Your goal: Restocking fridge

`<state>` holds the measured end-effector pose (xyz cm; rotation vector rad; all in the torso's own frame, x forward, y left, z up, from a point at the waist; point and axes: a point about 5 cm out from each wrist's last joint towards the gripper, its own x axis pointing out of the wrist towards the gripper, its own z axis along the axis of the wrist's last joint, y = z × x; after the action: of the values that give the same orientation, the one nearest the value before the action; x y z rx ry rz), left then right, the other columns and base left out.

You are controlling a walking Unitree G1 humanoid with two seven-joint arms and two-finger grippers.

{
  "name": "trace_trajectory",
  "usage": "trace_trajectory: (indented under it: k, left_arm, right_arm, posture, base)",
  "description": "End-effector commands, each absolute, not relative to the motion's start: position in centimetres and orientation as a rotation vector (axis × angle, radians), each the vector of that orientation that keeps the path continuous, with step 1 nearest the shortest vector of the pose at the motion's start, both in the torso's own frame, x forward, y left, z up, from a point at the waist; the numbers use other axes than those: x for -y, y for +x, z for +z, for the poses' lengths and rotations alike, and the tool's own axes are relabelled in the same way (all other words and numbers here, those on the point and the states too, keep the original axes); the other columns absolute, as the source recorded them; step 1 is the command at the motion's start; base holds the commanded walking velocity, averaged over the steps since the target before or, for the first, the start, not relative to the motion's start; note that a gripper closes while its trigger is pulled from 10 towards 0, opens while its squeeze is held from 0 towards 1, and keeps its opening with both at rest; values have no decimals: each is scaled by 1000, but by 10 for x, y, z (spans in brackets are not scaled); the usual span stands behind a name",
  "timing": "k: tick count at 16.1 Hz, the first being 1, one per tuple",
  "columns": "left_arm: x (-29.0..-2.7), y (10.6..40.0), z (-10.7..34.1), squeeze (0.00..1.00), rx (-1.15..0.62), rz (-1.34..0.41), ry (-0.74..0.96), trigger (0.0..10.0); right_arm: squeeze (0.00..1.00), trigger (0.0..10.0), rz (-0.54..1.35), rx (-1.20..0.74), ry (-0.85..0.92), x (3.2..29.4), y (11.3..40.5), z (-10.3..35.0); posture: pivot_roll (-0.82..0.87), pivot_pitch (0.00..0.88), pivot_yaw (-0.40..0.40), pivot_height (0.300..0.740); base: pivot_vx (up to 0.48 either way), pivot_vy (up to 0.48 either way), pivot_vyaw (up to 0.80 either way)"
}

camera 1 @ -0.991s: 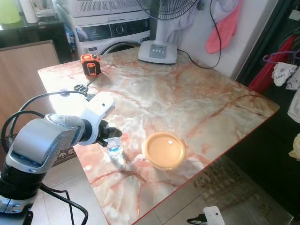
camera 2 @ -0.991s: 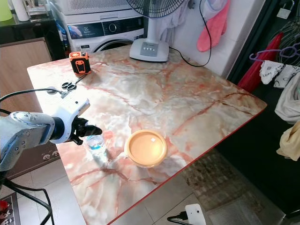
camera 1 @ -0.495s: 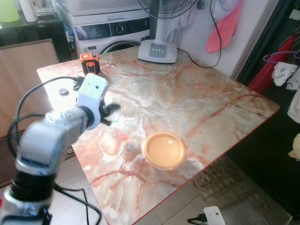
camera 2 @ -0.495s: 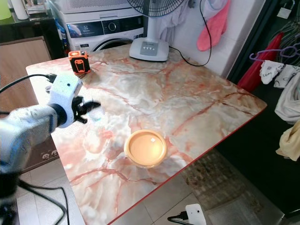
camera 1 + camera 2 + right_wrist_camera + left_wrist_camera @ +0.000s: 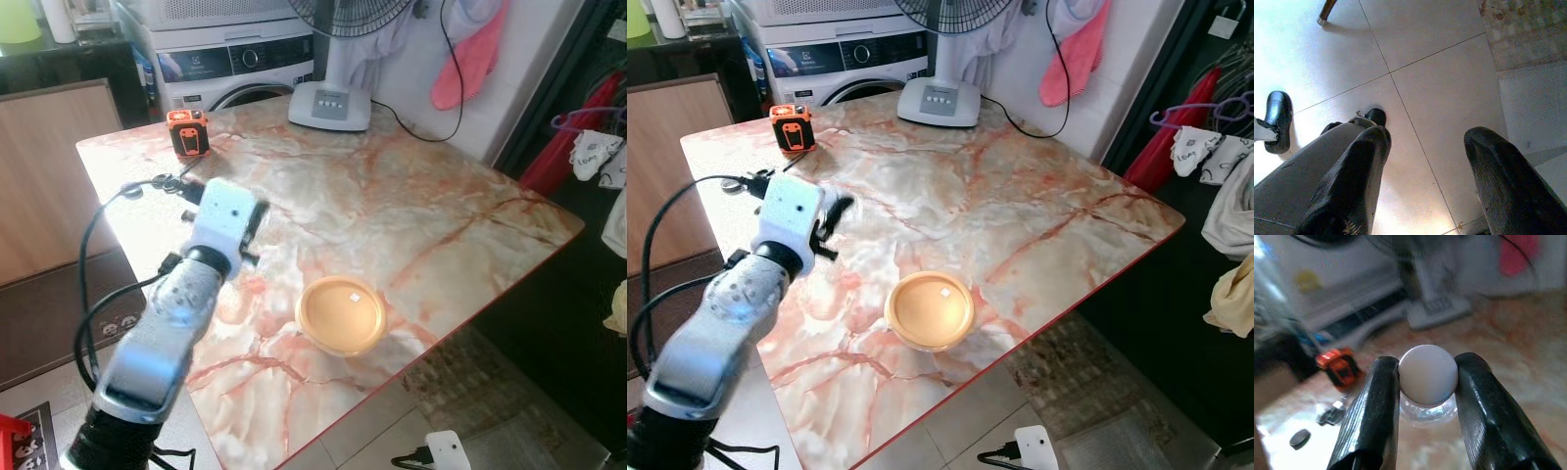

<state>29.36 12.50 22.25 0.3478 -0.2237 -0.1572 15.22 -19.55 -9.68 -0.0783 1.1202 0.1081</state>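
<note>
**Bottle in my left gripper, above the marble table**

My left gripper (image 5: 1427,382) is clamped on a small clear bottle (image 5: 1427,404); both black fingers (image 5: 1374,416) press its neck just under the white cap (image 5: 1428,374). From the head camera I see that arm reaching up over the near-left part of the marble table (image 5: 392,206), the gripper held above the surface near the scissors (image 5: 168,183) and a dark round disc (image 5: 130,191). An orange tape measure (image 5: 188,133) stands farther back by the table's far-left corner. A round lidded container (image 5: 342,313), pale orange, sits near the front edge, well apart from my gripper. A fan base (image 5: 329,106) rests at the table's far edge, with a washing machine (image 5: 235,69) behind it.

My right gripper (image 5: 1425,171) hangs over the tiled floor (image 5: 1440,83), fingers spread, holding nothing.
</note>
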Motion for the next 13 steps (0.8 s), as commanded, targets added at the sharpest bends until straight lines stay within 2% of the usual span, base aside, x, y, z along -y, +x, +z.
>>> trace_trajectory:
  k: [1,5,13]
  left_arm:
    - [-129,293,224,0,268,-117,341,10000]
    - [-139,292,227,0,375,15,375,10000]
    - [-145,280,207,0,431,58,431,10000]
  right_arm:
    - [0,10000,103,-1126,-85,198,151,-97]
    - [0,10000,102,-1128,-89,199,150,-97]
    - [0,10000,101,-1129,-88,199,148,-98]
  posture:
    - [35,0,-99,740]
    - [19,0,-96,740]
    - [5,0,-81,740]
  base:
    - [0,0,0]
    - [0,0,0]
    - [0,0,0]
